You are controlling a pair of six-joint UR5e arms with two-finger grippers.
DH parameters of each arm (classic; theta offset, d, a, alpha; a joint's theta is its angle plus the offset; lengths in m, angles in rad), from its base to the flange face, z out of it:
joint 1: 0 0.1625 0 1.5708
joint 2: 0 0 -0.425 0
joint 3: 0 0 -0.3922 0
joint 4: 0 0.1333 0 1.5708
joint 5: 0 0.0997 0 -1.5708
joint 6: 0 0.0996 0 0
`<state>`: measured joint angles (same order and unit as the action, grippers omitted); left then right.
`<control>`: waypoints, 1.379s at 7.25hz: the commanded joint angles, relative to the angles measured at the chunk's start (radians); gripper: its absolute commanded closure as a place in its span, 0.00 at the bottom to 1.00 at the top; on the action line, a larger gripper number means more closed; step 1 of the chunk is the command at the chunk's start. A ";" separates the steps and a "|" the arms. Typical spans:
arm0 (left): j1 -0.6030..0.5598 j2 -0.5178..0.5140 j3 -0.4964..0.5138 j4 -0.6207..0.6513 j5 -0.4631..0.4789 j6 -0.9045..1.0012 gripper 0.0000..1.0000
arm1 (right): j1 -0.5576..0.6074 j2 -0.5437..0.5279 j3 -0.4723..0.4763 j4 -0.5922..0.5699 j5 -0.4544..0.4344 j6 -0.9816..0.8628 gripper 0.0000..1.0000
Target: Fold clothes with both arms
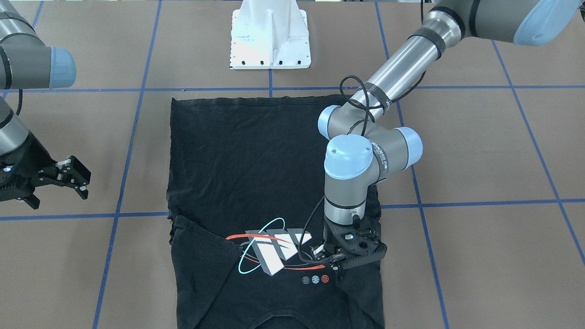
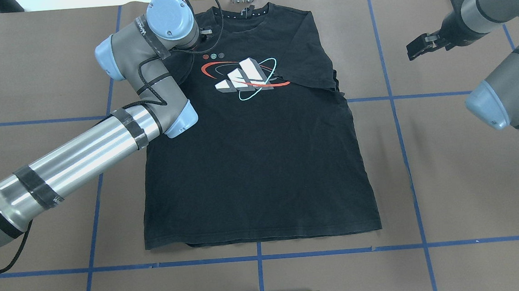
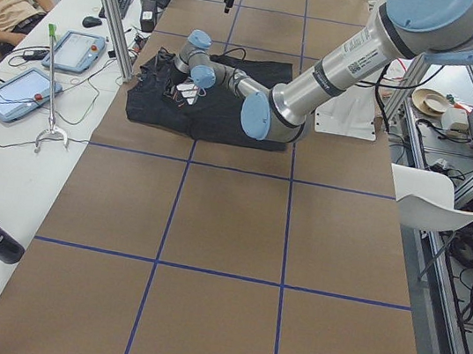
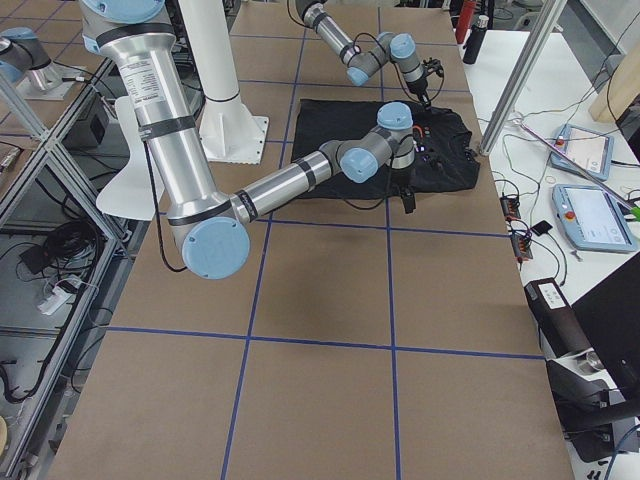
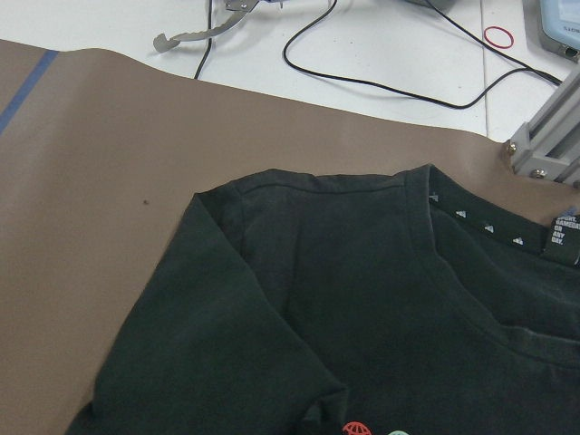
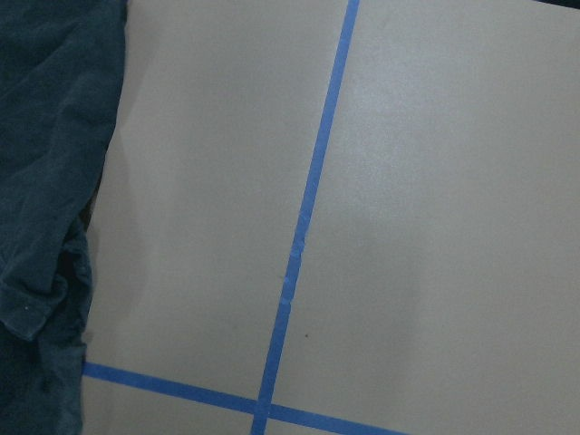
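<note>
My left end effector [image 1: 331, 262] sits over the T-shirt [image 1: 256, 151] beside its logo [image 1: 274, 251]; I cannot tell its state. My right end effector [image 1: 83, 183] hangs released, apart from the T-shirt.

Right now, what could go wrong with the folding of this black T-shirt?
The left pincer sits low over the black cotton T-shirt beside its white, red and teal orbit logo; it may grab both layers. The sleeve folded over the logo lies loose and could slip open if the cloth is dragged.
</note>
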<state>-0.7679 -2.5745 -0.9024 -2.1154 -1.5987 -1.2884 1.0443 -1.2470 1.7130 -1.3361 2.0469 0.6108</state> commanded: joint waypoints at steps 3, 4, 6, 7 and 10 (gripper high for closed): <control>-0.002 0.052 -0.104 -0.081 -0.003 0.139 0.00 | -0.004 0.015 0.008 0.000 0.003 0.030 0.00; -0.001 0.176 -0.292 -0.077 -0.042 0.147 0.00 | -0.033 0.021 0.037 0.002 0.001 0.120 0.00; 0.007 0.336 -0.604 0.024 -0.086 0.166 0.00 | -0.154 0.018 0.120 0.002 -0.089 0.307 0.00; 0.022 0.393 -0.762 0.155 -0.086 0.169 0.00 | -0.212 0.006 0.169 0.002 -0.155 0.399 0.00; 0.159 0.613 -1.089 0.207 -0.127 0.135 0.00 | -0.408 -0.138 0.343 0.000 -0.314 0.573 0.00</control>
<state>-0.6590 -2.0498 -1.8763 -1.9209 -1.7061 -1.1126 0.7250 -1.3184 1.9828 -1.3358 1.8090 1.1153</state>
